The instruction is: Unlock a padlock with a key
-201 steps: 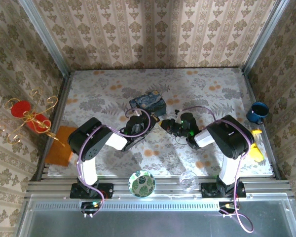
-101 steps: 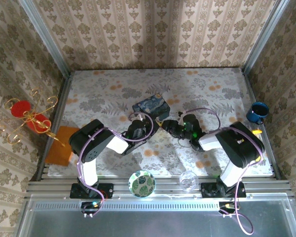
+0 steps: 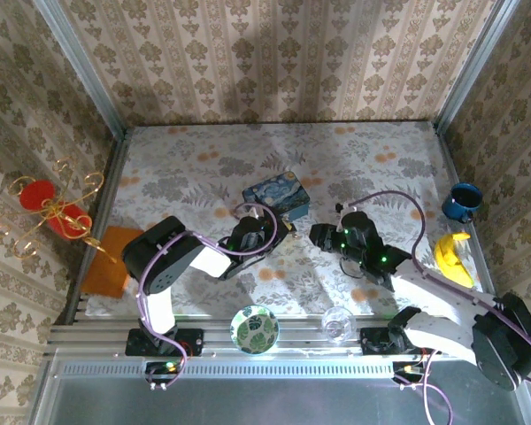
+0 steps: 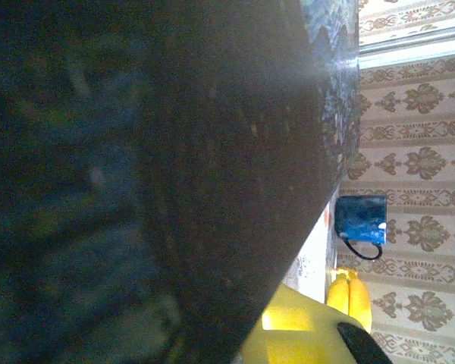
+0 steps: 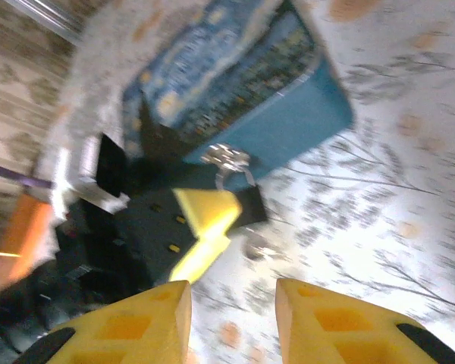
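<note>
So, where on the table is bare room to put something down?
Free: the far strip between back wall and tin; the far right, between tin and mug; the left side along the wall. Crowded: the middle, where the left gripper and right gripper sit near the tin, and the near edge with the patterned bowl and glass bowl.

Beige damask-striped wallpaper (image 3: 274, 53) lines the far, left and right sides (aluminium posts (image 3: 78, 62) stand at the far corners). A brightly lit floral tablecloth (image 3: 363, 159) lies below, with a metal rail (image 3: 292, 345) nearest.
</note>
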